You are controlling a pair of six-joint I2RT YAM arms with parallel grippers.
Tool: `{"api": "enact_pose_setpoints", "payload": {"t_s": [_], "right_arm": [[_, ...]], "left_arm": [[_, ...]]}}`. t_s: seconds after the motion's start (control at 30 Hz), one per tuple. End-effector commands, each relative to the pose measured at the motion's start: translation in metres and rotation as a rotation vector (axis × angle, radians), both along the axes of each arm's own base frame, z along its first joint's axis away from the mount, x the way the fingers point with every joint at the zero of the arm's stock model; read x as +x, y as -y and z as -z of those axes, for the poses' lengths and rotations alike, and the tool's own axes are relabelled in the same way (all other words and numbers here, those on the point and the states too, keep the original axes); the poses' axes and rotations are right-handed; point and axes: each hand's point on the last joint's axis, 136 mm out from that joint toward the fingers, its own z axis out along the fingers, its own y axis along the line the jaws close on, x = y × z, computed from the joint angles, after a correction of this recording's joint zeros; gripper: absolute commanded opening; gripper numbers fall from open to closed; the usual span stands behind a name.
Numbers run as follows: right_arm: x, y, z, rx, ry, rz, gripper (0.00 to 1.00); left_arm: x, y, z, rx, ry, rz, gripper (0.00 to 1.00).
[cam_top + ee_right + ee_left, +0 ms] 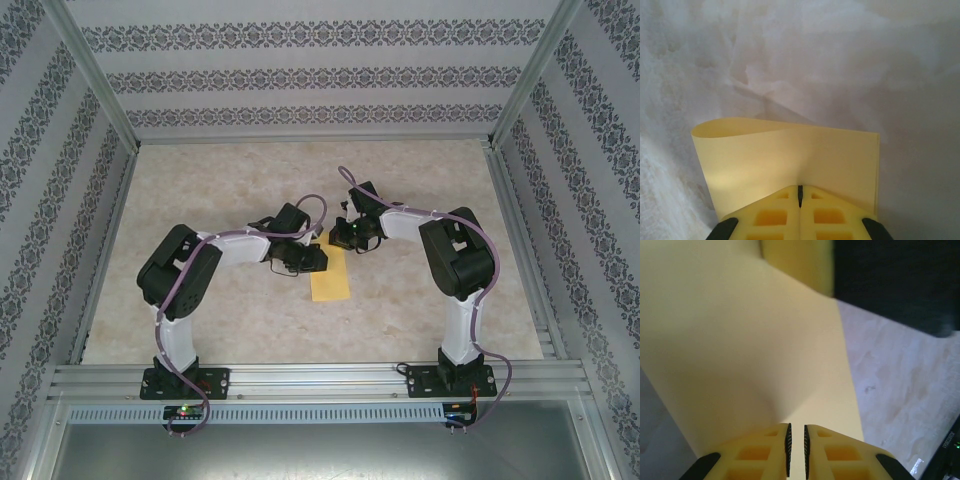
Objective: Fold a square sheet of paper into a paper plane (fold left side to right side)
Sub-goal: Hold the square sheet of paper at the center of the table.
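Paper sheet (pixel 331 283) pinched by right tool (pixel 800 188).

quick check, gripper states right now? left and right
Left gripper: slightly open over the yellow paper, pinching nothing.
Right gripper: closed on the same paper.

Light: bright, soft and even, from above.
Shadows: paper (pixel 790 155) throws a soft grey one on the bench (pixel 840 60).
Focus: left wrist view blurred along the top; paper there washed pale.
Top view: sharp, walls leaning outward.
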Motion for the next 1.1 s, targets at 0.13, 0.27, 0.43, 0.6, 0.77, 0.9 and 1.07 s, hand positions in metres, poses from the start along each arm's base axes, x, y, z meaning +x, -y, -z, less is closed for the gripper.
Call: {"api": "enact_pose_setpoints", "payload": {"t_s": [0.13, 0.27, 0.43, 0.6, 0.77, 0.9, 1.07], "right_arm": [[0.002, 0.008, -0.004, -0.071, 0.039, -0.003, 0.02], [0.02, 0.01, -0.044, -0.061, 0.169, 0.02, 0.15], [0.007, 0.02, -0.079, -0.075, 0.235, 0.016, 0.21], [-0.046, 0.026, -0.076, -0.047, 0.153, -0.031, 0.11], [-0.101, 0.02, -0.044, -0.037, 0.029, -0.053, 0.06], [-0.123, 0.017, -0.015, -0.072, -0.046, -0.069, 0.05], [-0.136, 0.025, 0.011, -0.15, -0.109, -0.077, 0.05]], "left_arm": [[0.003, -0.003, 0.007, 0.014, 0.012, -0.013, 0.19], [-0.002, -0.006, 0.018, 0.028, -0.006, -0.044, 0.18], [-0.009, -0.005, 0.026, 0.044, -0.024, -0.039, 0.18], [-0.01, -0.005, 0.025, 0.054, -0.018, -0.032, 0.18], [-0.011, -0.005, 0.024, 0.064, -0.017, -0.024, 0.18], [-0.011, -0.005, 0.022, 0.07, -0.013, -0.018, 0.18], [-0.007, -0.002, 0.012, 0.066, 0.001, -0.006, 0.18]]}}
